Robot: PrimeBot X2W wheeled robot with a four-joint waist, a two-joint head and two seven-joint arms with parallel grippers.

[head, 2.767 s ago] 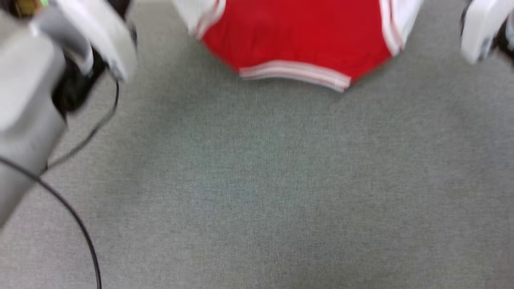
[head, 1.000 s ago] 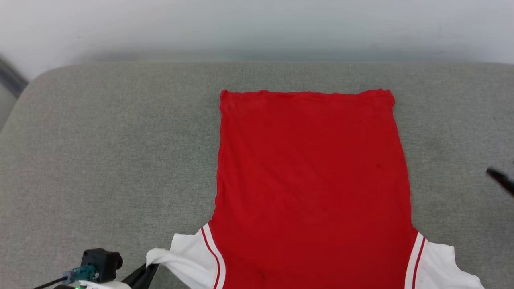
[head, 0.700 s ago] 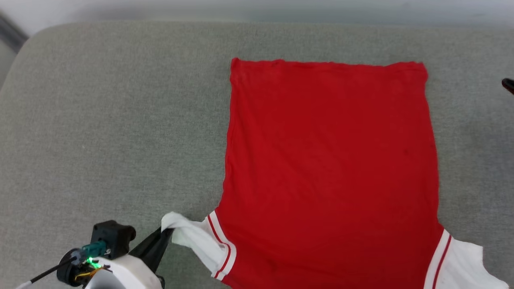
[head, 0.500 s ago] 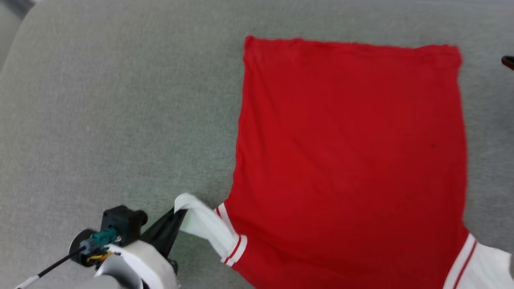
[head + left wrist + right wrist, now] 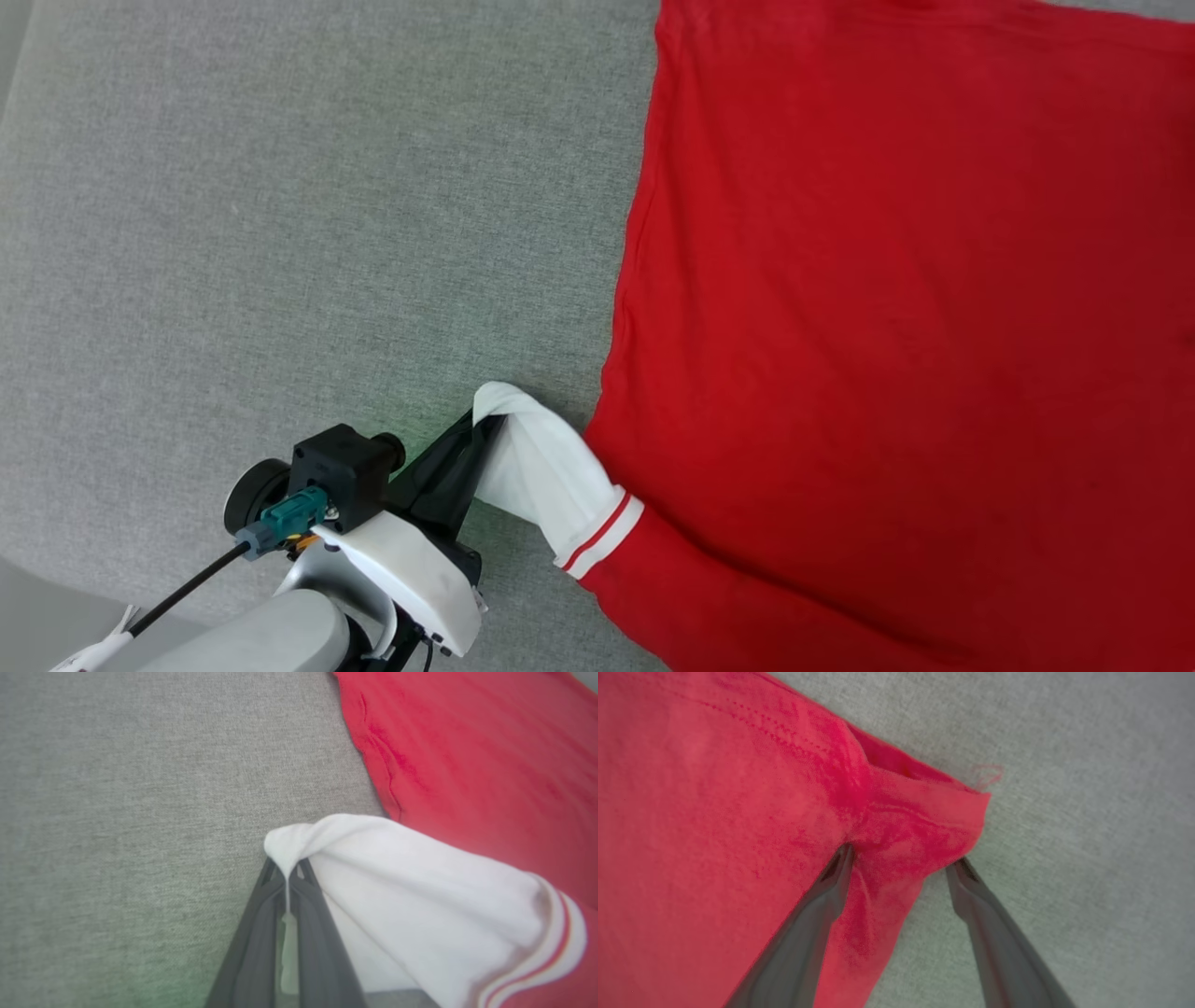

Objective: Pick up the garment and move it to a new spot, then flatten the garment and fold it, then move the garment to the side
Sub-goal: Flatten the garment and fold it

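The head camera has swung and dropped closer over the last second, so the garment (image 5: 887, 327) now fills the upper right of the frame instead of lying centred. That shift belongs to the camera, not to the cloth. The garment lies spread flat on the grey upholstered surface (image 5: 280, 233), with plain red and one white sleeve showing.

The real change is at the lower left. The left gripper (image 5: 485, 425) keeps its fingers (image 5: 261, 933) pinched shut on the tip of the white sleeve (image 5: 541, 467). The sleeve still trails outward. It now stands up in a small hump, drawn in closer to the red side seam.

In the right wrist view, the right gripper (image 5: 901, 858) has reached the hem corner (image 5: 924, 812). Its fingers are spread wide, one resting on the red cloth and the other just at its edge, holding nothing yet.

Flattening looks done, and this reads as the start of the fold. The sleeve seems ready to go over onto the body. The right fingers probably need to close on the corner before both sides can travel together.
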